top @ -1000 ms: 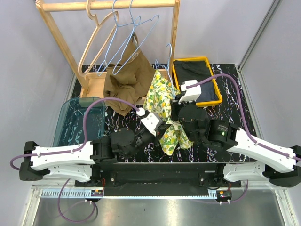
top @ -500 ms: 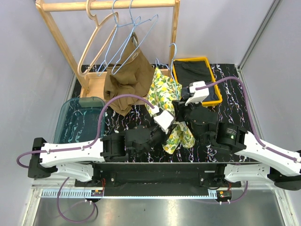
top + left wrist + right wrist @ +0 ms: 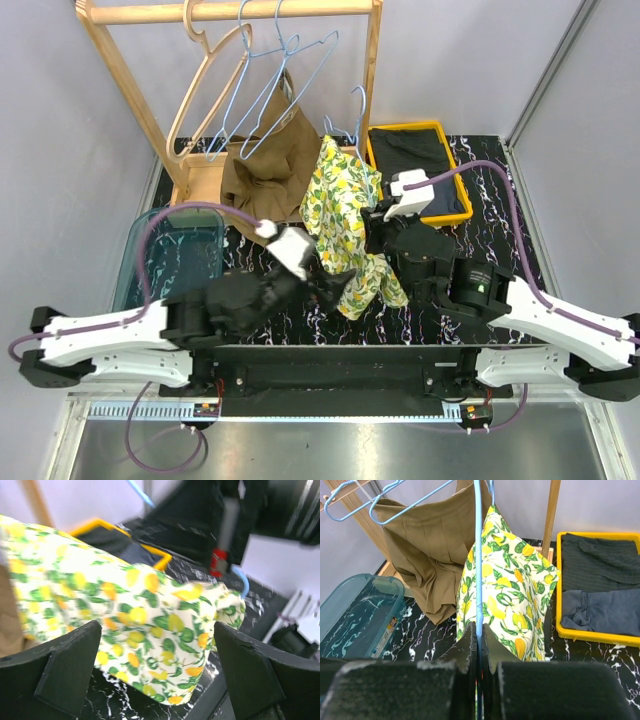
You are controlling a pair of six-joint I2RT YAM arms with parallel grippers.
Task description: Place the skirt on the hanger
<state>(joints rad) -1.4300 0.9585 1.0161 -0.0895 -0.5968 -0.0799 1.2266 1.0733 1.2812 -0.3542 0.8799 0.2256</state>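
The lemon-print skirt [image 3: 343, 205] hangs bunched from a blue wire hanger [image 3: 357, 108], and its hem hangs above the black table near my arms. My right gripper [image 3: 480, 636] is shut on the hanger's wire [image 3: 478, 555], which rises straight up between its jaws, with the skirt [image 3: 512, 585] just behind. From above, the right gripper [image 3: 374, 226] sits against the skirt's right side. My left gripper [image 3: 328, 287] is open beside the hem. In the left wrist view its fingers [image 3: 67, 662] stand wide apart with the skirt [image 3: 135, 610] ahead of them, untouched.
A wooden rack [image 3: 230, 12] at the back carries a wooden hanger [image 3: 200, 85], blue hangers [image 3: 285, 55] and a brown garment [image 3: 268, 165]. A yellow tray [image 3: 372, 165] of dark clothes stands back right. A teal bin [image 3: 170, 262] sits at the left.
My left gripper has opened, let go of the skirt and drawn back to the left. The right gripper has barely moved.
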